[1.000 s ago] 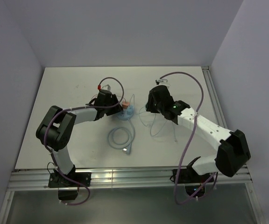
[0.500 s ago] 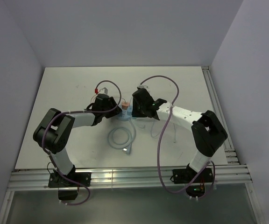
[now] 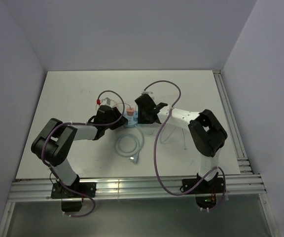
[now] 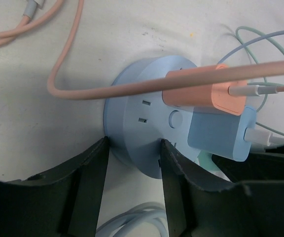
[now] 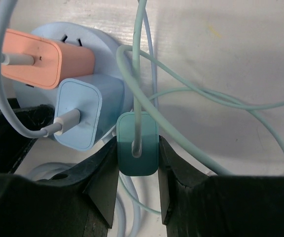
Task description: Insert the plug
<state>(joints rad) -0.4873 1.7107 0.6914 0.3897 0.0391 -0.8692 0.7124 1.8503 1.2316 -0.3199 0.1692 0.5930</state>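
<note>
A round pale-blue socket hub (image 3: 131, 121) lies on the white table (image 3: 73, 94). An orange charger (image 4: 201, 91) and a light-blue charger (image 4: 218, 133) are plugged into its top. My left gripper (image 4: 133, 148) is closed on the near rim of the hub (image 4: 142, 113), with both fingers touching it. My right gripper (image 5: 137, 148) is shut on a teal plug (image 5: 137, 143) and holds it at the edge of the hub (image 5: 107, 47), right beside the light-blue charger (image 5: 85, 116). The plug's prongs are hidden. In the top view the right gripper (image 3: 142, 117) and left gripper (image 3: 122, 120) meet at the hub.
The plug's teal cable (image 5: 206, 98) loops loosely across the table to the right. A pale-blue coiled cable (image 3: 128, 145) lies just in front of the hub. An orange cable (image 4: 63, 54) runs from the orange charger past the left fingers. A rail (image 3: 228, 113) borders the table's right edge.
My right arm has swung left, carrying the teal plug to the hub. The left gripper has closed slightly on the hub's rim and shifted a little toward the near edge.
</note>
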